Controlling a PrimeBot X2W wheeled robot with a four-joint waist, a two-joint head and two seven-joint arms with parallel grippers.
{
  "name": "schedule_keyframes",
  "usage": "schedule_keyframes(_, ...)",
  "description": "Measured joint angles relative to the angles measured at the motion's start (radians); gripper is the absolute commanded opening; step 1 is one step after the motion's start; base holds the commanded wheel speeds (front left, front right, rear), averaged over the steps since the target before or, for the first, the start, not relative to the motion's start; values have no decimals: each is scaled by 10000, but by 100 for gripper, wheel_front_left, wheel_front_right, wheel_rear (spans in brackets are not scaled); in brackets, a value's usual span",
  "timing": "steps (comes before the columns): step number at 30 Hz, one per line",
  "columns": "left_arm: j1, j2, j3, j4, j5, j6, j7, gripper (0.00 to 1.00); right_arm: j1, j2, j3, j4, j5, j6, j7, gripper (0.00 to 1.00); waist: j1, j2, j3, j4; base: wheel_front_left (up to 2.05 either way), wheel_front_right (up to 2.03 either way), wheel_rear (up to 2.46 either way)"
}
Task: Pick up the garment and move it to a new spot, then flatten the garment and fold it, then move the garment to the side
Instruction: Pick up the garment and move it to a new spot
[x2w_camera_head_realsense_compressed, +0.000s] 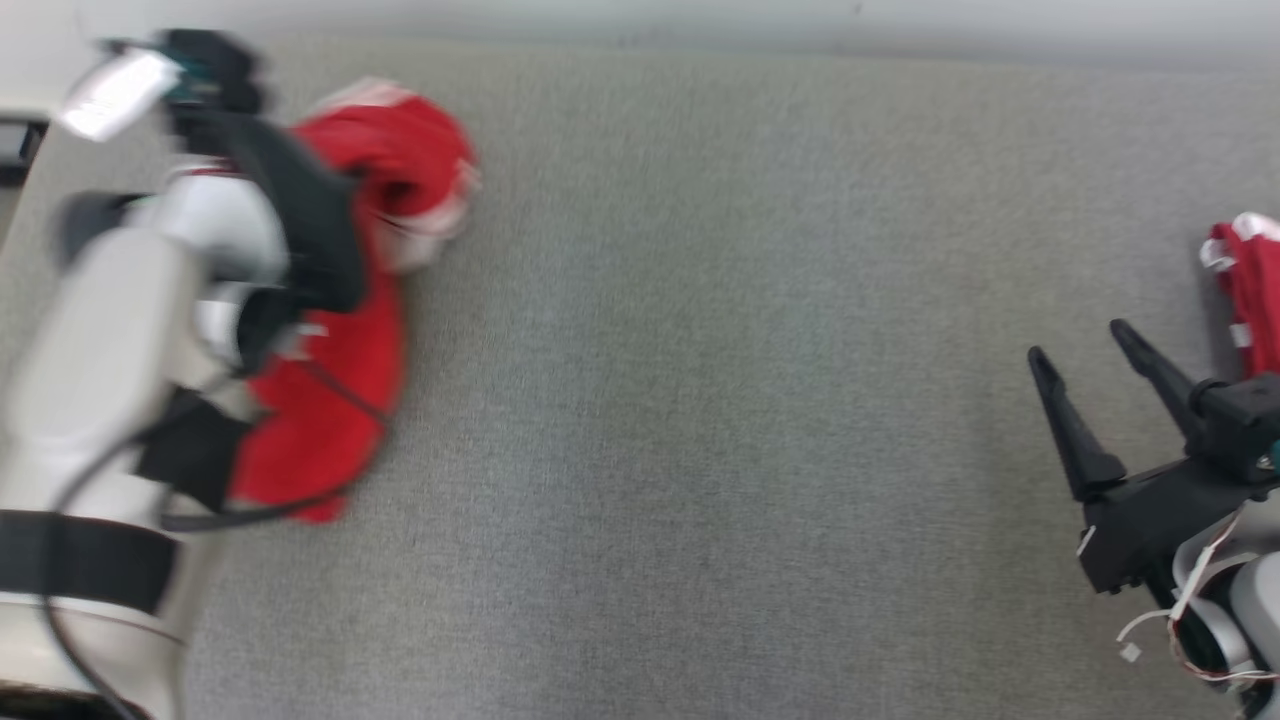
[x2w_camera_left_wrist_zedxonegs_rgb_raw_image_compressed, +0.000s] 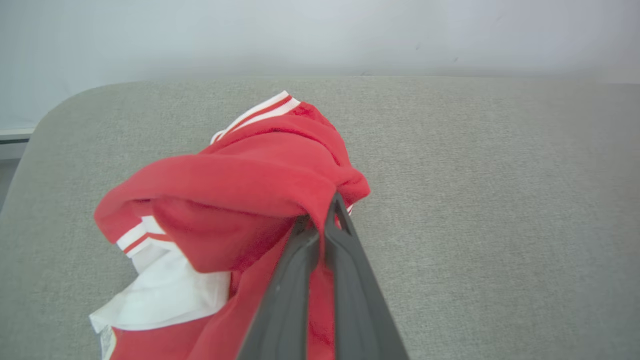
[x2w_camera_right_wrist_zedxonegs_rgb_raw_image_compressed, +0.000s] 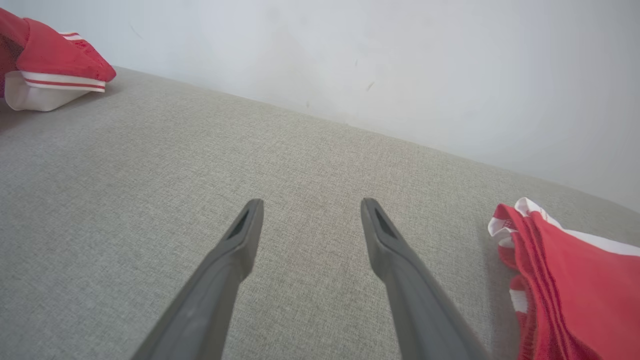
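Observation:
A red garment (x2w_camera_head_realsense_compressed: 400, 160) with white striped trim lies bunched at the far left of the grey fabric surface (x2w_camera_head_realsense_compressed: 720, 400). My left gripper (x2w_camera_left_wrist_zedxonegs_rgb_raw_image_compressed: 326, 212) is shut on a fold of it, and the cloth (x2w_camera_left_wrist_zedxonegs_rgb_raw_image_compressed: 240, 185) drapes over the fingertips. In the head view the left arm (x2w_camera_head_realsense_compressed: 120, 330) is blurred and covers part of the garment. My right gripper (x2w_camera_head_realsense_compressed: 1080, 345) hovers open at the lower right with nothing between its fingers (x2w_camera_right_wrist_zedxonegs_rgb_raw_image_compressed: 240, 240). The held garment (x2w_camera_right_wrist_zedxonegs_rgb_raw_image_compressed: 50, 60) also appears at the far upper left of the right wrist view.
A second red and white garment (x2w_camera_head_realsense_compressed: 1250, 285) lies folded at the right edge, just right of the right gripper (x2w_camera_right_wrist_zedxonegs_rgb_raw_image_compressed: 311, 205), and it shows again (x2w_camera_right_wrist_zedxonegs_rgb_raw_image_compressed: 575, 285) in the right wrist view. A pale wall (x2w_camera_head_realsense_compressed: 700, 20) runs along the back of the surface.

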Motion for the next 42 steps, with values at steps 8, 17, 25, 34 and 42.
schedule_keyframes(8, 1578, -936, -2303, -1705, -1058, -2, -1062, 0, 38, 428, 144, 410, 165, 82, -265, 100, -1, 0, -679, -407, 0, 0, 0)
schedule_keyframes(17, 3044, -1611, -4481, -2750, -1582, -2, -1850, 0, 681, 428, -13, 734, 295, 82, -535, 100, -1, -1, -1257, -966, 0, 0, 0)
schedule_keyframes(25, 3959, -1672, -5921, -3208, -1975, -2, -2284, 0, 713, 508, -59, 805, 351, 81, -704, 100, -2, -1, -1550, -1176, 0, 0, 0)
schedule_keyframes(34, 4678, -1632, -6799, -2961, -2368, -2, -2592, 18, 795, 598, -33, 903, 366, 79, -790, 100, -1, -1, -1665, -1234, 0, 0, 0)
schedule_keyframes(42, 4535, -1620, -6727, -3363, -2765, 148, -3448, 100, 851, 652, -33, 1158, 520, 81, -888, 100, 0, -1, -1928, -1101, 0, 0, 0)
